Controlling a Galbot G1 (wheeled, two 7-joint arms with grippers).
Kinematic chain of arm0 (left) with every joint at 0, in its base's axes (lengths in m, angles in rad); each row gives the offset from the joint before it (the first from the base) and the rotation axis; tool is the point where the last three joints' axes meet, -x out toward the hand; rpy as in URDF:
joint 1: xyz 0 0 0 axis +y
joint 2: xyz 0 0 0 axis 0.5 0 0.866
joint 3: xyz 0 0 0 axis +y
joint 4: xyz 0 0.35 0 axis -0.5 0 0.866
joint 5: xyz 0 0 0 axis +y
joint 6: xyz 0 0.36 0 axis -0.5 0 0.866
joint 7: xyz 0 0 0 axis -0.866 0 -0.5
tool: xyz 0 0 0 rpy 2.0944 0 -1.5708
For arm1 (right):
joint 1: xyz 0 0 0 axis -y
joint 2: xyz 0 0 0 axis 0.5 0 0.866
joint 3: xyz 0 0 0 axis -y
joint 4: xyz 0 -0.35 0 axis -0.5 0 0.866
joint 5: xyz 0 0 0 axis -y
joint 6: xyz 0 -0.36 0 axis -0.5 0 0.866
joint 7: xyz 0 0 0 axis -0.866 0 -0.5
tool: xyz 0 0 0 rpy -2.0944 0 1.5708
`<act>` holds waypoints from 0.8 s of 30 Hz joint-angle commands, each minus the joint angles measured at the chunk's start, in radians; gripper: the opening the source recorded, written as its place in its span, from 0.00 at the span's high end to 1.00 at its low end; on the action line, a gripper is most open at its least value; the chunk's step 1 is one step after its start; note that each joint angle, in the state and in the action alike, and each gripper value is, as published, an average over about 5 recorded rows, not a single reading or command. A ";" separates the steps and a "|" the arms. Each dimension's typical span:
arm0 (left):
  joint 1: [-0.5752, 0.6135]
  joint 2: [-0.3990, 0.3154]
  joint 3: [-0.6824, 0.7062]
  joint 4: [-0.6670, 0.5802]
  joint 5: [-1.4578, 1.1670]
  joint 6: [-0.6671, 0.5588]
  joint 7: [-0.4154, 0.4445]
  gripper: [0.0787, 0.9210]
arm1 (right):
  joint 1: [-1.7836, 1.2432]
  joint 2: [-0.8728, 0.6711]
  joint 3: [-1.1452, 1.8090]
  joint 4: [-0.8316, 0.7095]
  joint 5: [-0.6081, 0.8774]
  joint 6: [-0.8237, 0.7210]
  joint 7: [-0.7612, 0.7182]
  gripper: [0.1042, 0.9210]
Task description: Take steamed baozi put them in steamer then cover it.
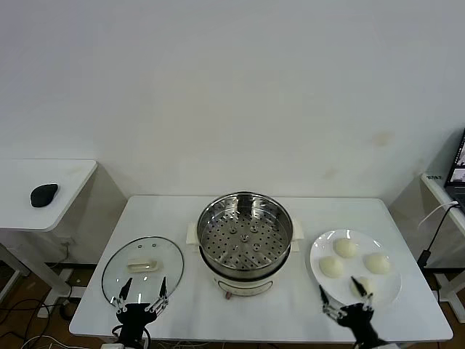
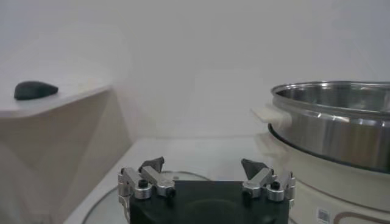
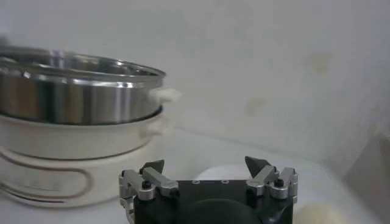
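The steamer (image 1: 245, 236) stands at the table's middle, uncovered, its perforated tray bare. The glass cover (image 1: 142, 267) lies flat on the table to its left. Four cream-white baozi lie on a white plate (image 1: 386, 286) to its right: one at the back (image 1: 345, 248), one right (image 1: 376, 262), one left (image 1: 331, 267), one in front (image 1: 361, 286). My left gripper (image 1: 144, 289) is open and empty over the cover's near edge. My right gripper (image 1: 345, 297) is open and empty at the plate's near edge, just by the front baozi. The steamer shows in the left wrist view (image 2: 332, 122) and the right wrist view (image 3: 79, 97).
A white side table at the far left holds a black mouse (image 1: 43, 195). A white wall stands behind the table. Another table edge and a cable (image 1: 436, 218) are at the far right. The white tabletop (image 1: 305, 214) shows behind the plate.
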 commanded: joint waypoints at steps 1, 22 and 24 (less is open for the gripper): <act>-0.019 0.000 -0.003 0.002 0.030 0.039 -0.005 0.12 | 0.153 -0.316 0.144 -0.096 -0.264 -0.056 -0.207 0.12; -0.009 -0.013 -0.005 0.007 0.108 0.051 -0.035 0.12 | 1.344 -0.748 -1.155 -0.604 -0.075 -0.081 -0.751 0.12; -0.008 -0.015 -0.008 0.005 0.109 0.052 -0.036 0.12 | 1.436 -0.733 -1.252 -0.638 -0.054 -0.078 -0.782 0.12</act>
